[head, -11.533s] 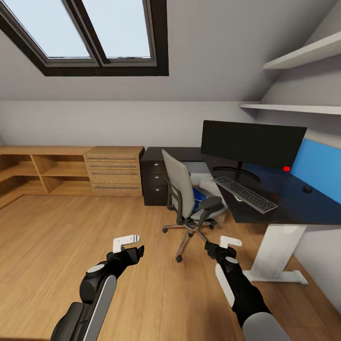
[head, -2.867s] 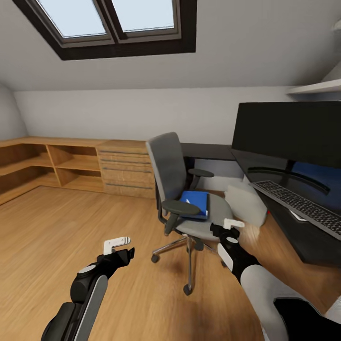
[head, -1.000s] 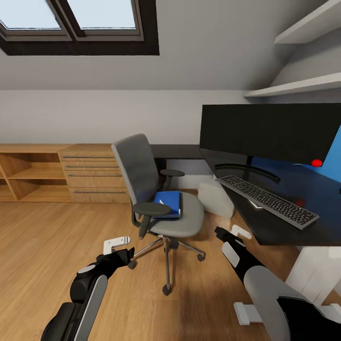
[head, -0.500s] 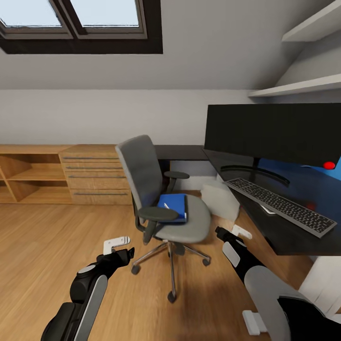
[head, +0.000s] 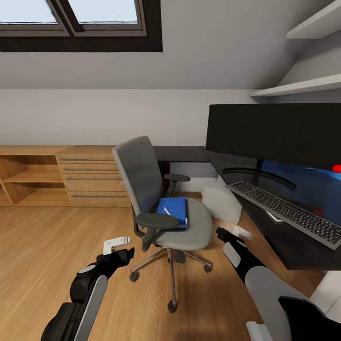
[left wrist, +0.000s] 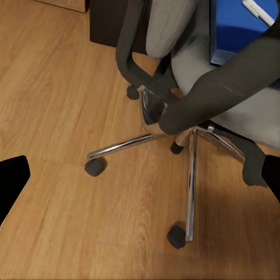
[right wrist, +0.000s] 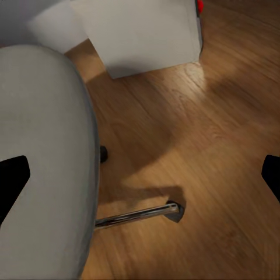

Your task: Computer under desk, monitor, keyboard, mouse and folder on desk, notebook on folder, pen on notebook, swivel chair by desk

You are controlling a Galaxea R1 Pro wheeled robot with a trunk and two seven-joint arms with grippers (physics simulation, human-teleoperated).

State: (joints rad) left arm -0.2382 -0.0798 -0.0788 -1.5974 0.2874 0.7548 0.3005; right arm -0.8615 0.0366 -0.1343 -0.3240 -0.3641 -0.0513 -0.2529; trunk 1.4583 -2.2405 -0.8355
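The grey swivel chair (head: 163, 208) stands on the wood floor left of the black desk (head: 284, 244). A blue folder (head: 173, 211) lies on its seat, and a white pen (left wrist: 258, 11) rests on the folder. The notebook cannot be made out. The monitor (head: 274, 135) and the keyboard (head: 290, 214) are on the desk. The light grey computer (head: 221, 201) sits underneath it. The mouse is out of view. My left gripper (head: 121, 249) hangs open left of the chair's base (left wrist: 189, 175). By the seat's right edge my right gripper (head: 232, 233) is open too. Both are empty.
Low wooden shelving with drawers (head: 90, 182) runs along the back wall to the left. Wall shelves (head: 298, 87) hang above the monitor, and a skylight (head: 80, 23) is overhead. A red dot (head: 336, 168) shows beside the monitor. The chair's castors (left wrist: 95, 167) spread over the floor.
The whole view has shifted, so the camera moved: chair and desk now look slightly closer and lower. Both arms hold the same pose, grippers still open.
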